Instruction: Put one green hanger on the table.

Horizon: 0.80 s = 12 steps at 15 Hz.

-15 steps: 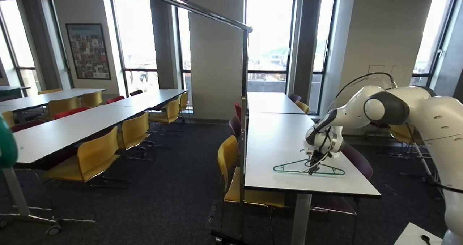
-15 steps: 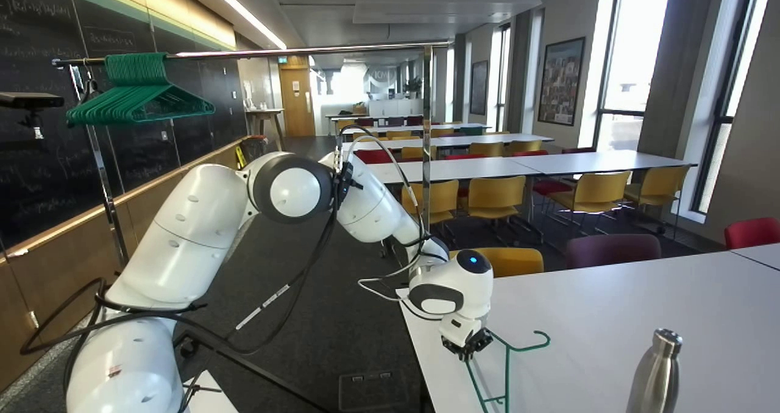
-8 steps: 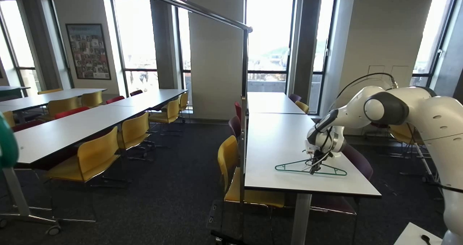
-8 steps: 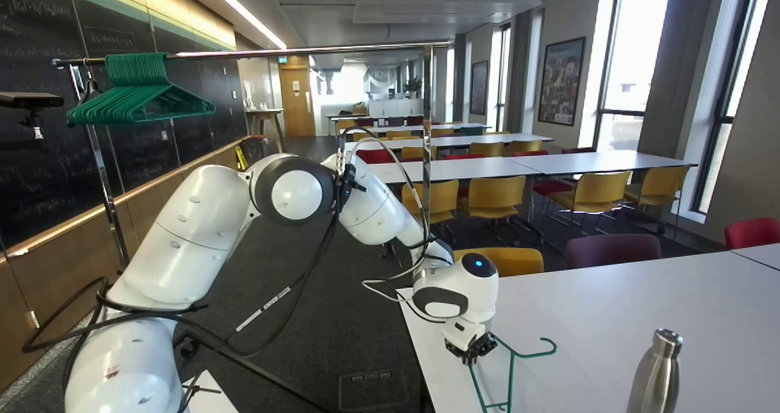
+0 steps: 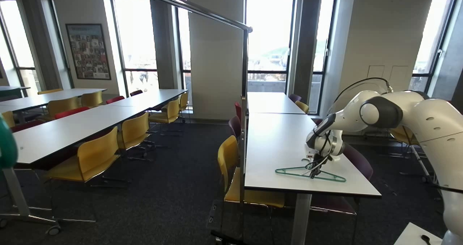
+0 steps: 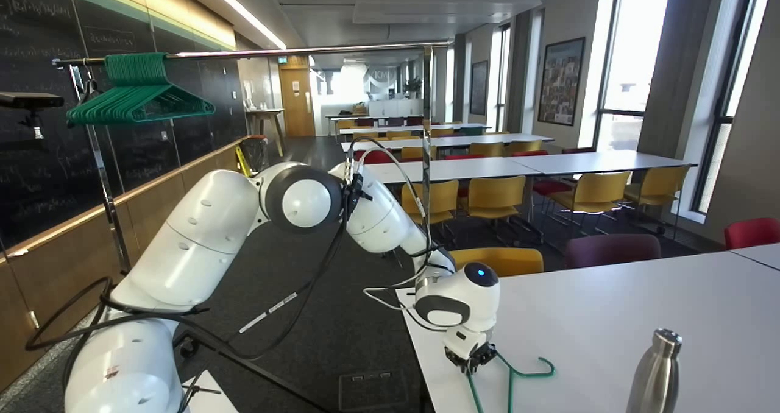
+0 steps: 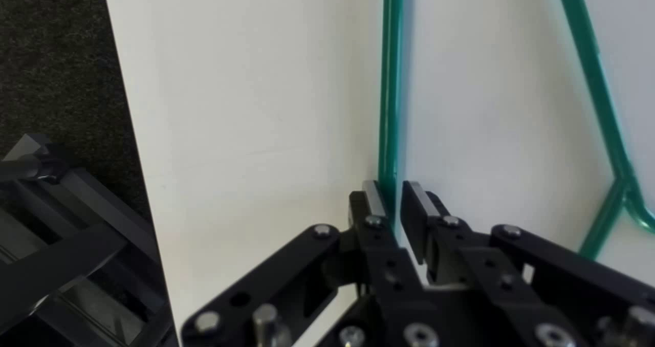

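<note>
Desk [image 5: 267, 144]: long, narrow, plain white top, thin dark edge, pale grey leg under the near end. A seam crosses the white farther along. Faint marks on the surface in the wrist view. Green hanger [image 7: 390, 91] lies on it close to the short edge, looking flat; straight bar nearest that edge and running roughly along it, hook turned inward, away from it. Narrow shadow just beside the bar. Also on the top, in an exterior view: metal bottle [image 6: 655, 373], silvery, capped, upright, apart from the hanger; its foot falls outside that view.
</note>
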{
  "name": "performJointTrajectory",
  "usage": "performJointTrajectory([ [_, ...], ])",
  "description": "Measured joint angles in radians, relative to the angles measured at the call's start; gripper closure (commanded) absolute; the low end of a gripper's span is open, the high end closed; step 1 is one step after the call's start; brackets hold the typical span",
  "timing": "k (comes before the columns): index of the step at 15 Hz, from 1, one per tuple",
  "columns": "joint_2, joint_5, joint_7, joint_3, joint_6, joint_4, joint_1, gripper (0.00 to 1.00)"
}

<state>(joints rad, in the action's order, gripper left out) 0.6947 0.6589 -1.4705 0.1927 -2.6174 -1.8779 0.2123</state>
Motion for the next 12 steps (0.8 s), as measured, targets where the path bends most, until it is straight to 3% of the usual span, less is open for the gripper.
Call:
performJointTrajectory([
  [7, -0.001, -0.056, 0.043, 0.003, 0.006, 0.017, -0.005, 0.01],
  [12, -0.13, -0.128, 0.142, -0.002, -0.187, -0.074, -0.05, 0.0],
])
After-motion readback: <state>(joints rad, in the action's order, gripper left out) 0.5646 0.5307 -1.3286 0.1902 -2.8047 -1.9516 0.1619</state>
